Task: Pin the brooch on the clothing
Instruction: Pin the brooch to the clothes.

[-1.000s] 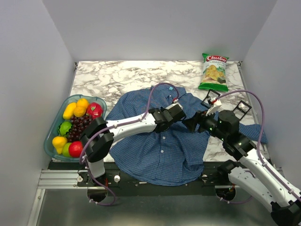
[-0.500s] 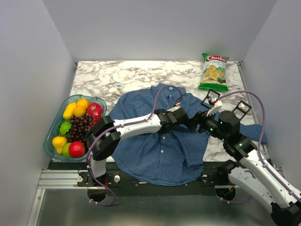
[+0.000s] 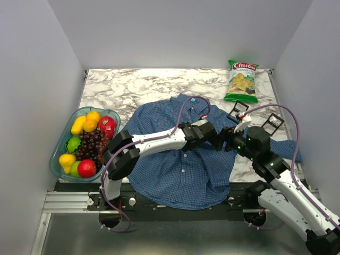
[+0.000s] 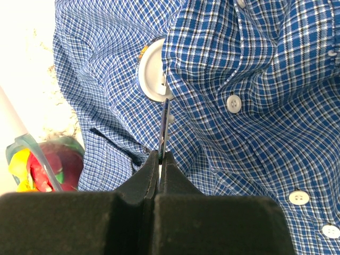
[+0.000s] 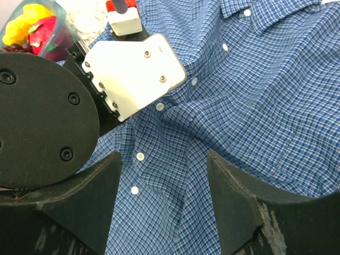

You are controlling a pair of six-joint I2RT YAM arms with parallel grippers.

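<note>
While the left gripper [image 4: 159, 159] is closed tightly on a thin dark pin [image 4: 165, 125], the right gripper [image 5: 163, 156] hovers just beside it with its fingers wide apart and nothing between them, only cloth below. The pin seems to belong to the brooch [image 4: 151, 71], a round white disc which lies on the blue checked shirt [image 3: 175, 170] beside the row of buttons, its right part hidden under a fold. The shirt is spread in the middle of the marble table [image 3: 133, 85], with the collar to the far side and the hem at the near edge. Several things could go wrong from here. The pin is held only at its end, so it may turn or slip out when it is pushed. No finger holds the cloth, so the fold may slide away with the pin instead of being pierced. The two grippers are very near and may knock each other. Counted, there are one shirt, one brooch, one bag of cassava chips [image 3: 241, 81] at the far right, one bowl [image 3: 54, 151] of toy fruit at the left, and two small black frames [image 3: 238, 110] near the right arm.
</note>
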